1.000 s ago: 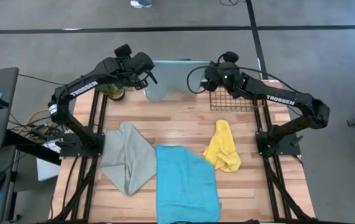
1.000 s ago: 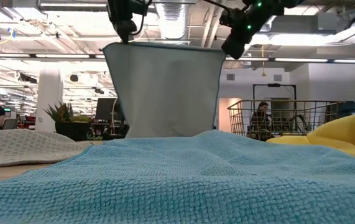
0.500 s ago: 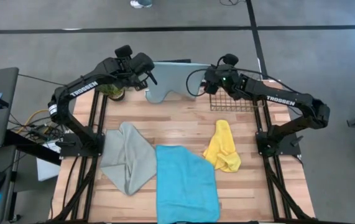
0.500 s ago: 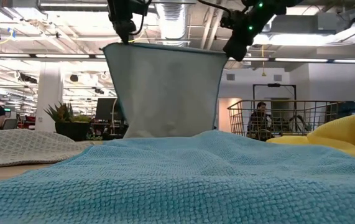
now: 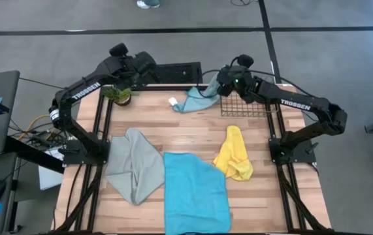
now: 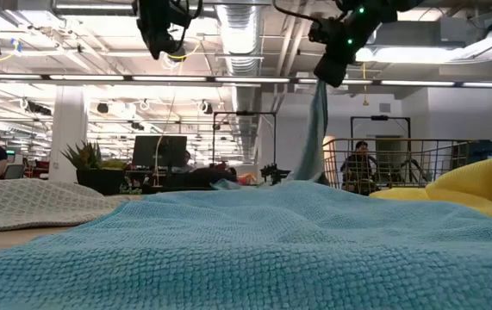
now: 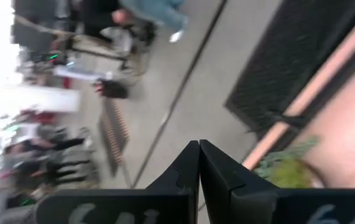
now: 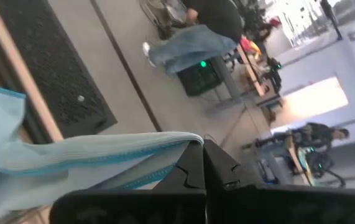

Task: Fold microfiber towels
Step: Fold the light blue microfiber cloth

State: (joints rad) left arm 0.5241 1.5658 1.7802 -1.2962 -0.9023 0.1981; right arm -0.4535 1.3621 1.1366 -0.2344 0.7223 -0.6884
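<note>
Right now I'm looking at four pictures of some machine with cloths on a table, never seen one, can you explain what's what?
It is a robot with two dark arms at a wooden table. One picture looks straight down, one looks level across the tabletop, and two come from cameras on the wrists. The right gripper is shut on a corner of the pale blue towel, which hangs down to the table's far edge. The left gripper is shut and holds nothing. Nearer lie the grey-green towel, the cyan-blue towel and the yellow towel. A wire basket sits under the right arm.
</note>
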